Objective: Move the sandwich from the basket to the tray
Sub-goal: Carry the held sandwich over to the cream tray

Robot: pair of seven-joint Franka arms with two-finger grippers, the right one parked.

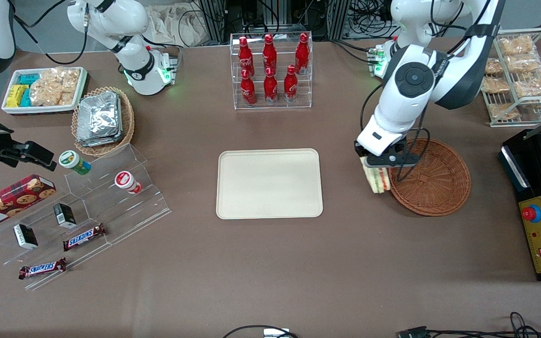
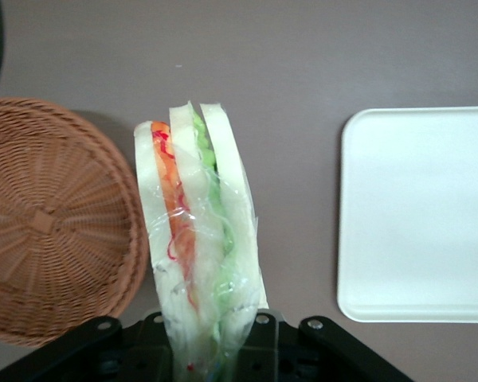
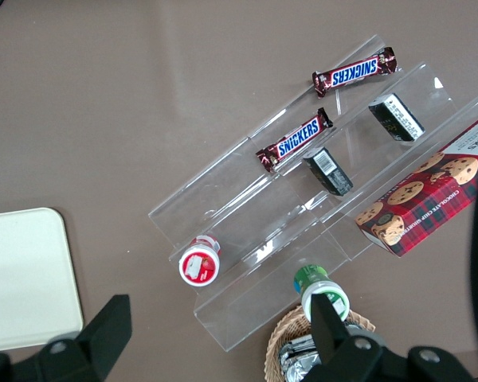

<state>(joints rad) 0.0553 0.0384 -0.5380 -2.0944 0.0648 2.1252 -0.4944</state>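
My left gripper (image 1: 377,165) is shut on the sandwich (image 1: 376,179), a clear-wrapped wedge of white bread with green, red and orange layers. It hangs above the table just beside the rim of the reddish-brown wicker basket (image 1: 432,178), between basket and tray. In the left wrist view the sandwich (image 2: 197,239) sticks out from the gripper (image 2: 203,346), with the basket (image 2: 48,231) to one side and the cream tray (image 2: 418,215) to the other. The tray (image 1: 269,183) lies flat in the table's middle with nothing on it.
A clear rack of red bottles (image 1: 270,65) stands farther from the camera than the tray. A wire shelf of snack bags (image 1: 519,70) and a black box with a red button (image 1: 540,225) sit at the working arm's end. Foil packets in a tan basket (image 1: 101,119) and clear steps with snacks (image 1: 87,211) lie toward the parked arm's end.
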